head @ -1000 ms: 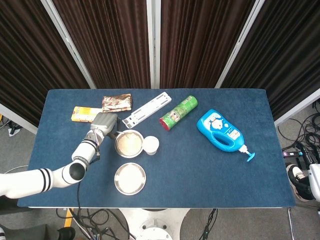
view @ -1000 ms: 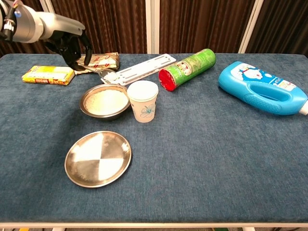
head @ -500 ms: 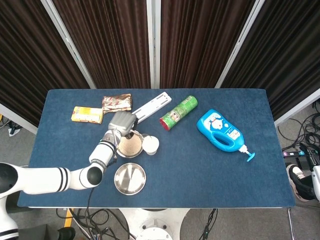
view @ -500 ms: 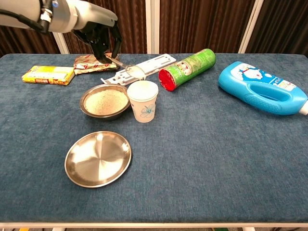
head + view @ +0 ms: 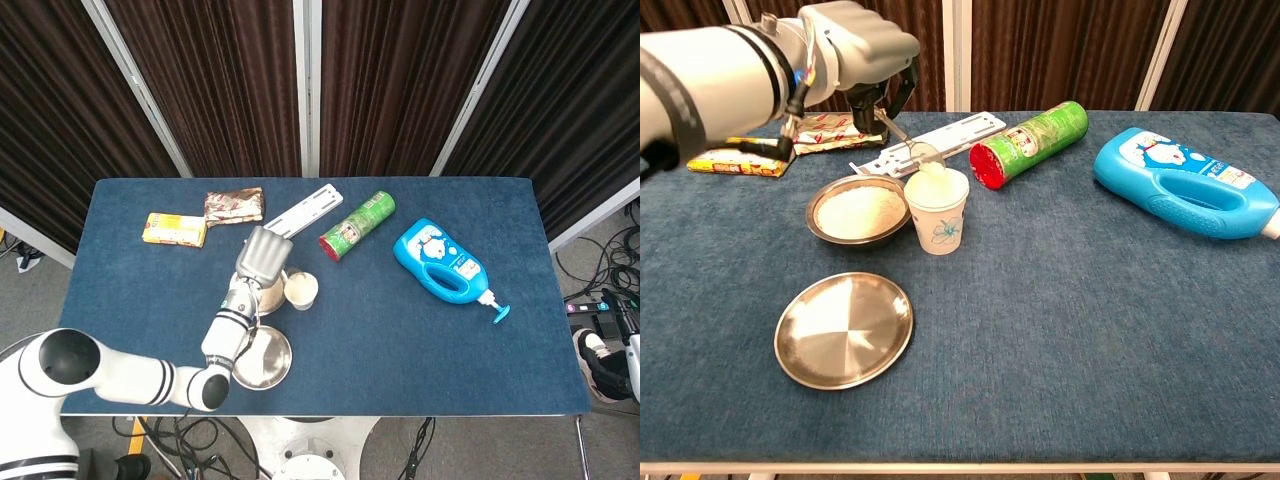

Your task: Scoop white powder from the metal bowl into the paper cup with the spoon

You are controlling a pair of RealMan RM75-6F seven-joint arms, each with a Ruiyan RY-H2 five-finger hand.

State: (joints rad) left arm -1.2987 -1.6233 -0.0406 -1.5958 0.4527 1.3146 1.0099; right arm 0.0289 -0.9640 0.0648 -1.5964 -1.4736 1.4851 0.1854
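Nearest you sits the empty metal plate (image 5: pixel 844 329), and at its twelve o'clock the metal bowl (image 5: pixel 858 211) of white powder touches the paper cup (image 5: pixel 937 209) standing at the bowl's three o'clock. Your left hand (image 5: pixel 862 50), pinching the spoon (image 5: pixel 908 141) by its handle, has swung over from the bowl's eleven o'clock in the past second, so the spoon bowl now tips at the cup's mouth and the powder is going in. Your right hand is just in sight at the right edge of the head view, open and empty

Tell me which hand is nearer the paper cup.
Left. The left hand holds the spoon at the paper cup mouth; the right hand is just visible at the far right edge of the head view.
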